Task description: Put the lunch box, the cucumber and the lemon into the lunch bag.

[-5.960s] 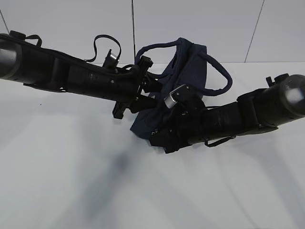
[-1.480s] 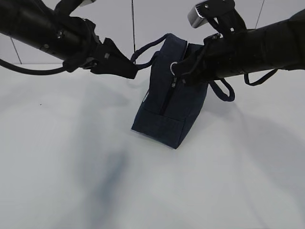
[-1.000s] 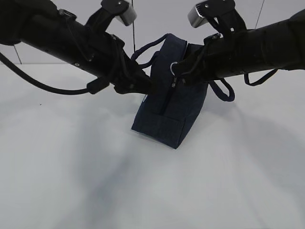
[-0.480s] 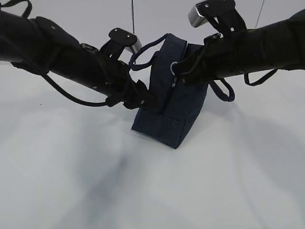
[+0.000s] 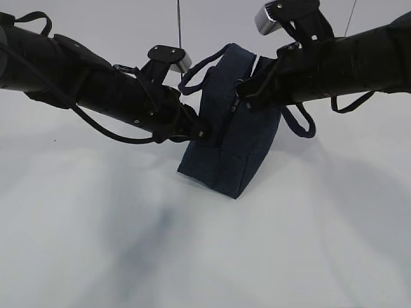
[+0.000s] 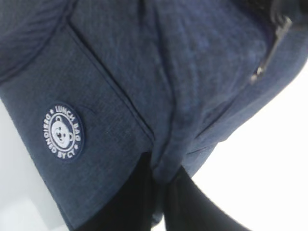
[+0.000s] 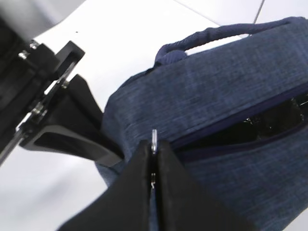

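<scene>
On the tabletop (image 5: 96, 244): lunch bag (image 5: 231, 147) being zipped.
Left gripper (image 5: 196, 131) pinches fabric, right gripper (image 7: 153, 159) clenches the zipper pull (image 7: 154, 137); opening (image 7: 269, 120) remains.

Looks like a lab or test bench — a bare, smooth white tabletop (image 5: 192, 256) runs out to plain pale wall panels (image 5: 96, 32) split by thin dark seams. Nothing homely — just two black robot arms.

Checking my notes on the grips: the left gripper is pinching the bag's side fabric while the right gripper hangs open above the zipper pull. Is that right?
Not quite. The right gripper is not open: the right wrist view shows its fingers pressed together on the metal zipper pull of the lunch bag. The rest holds: the left gripper is pinching the bag's side fabric.
</scene>
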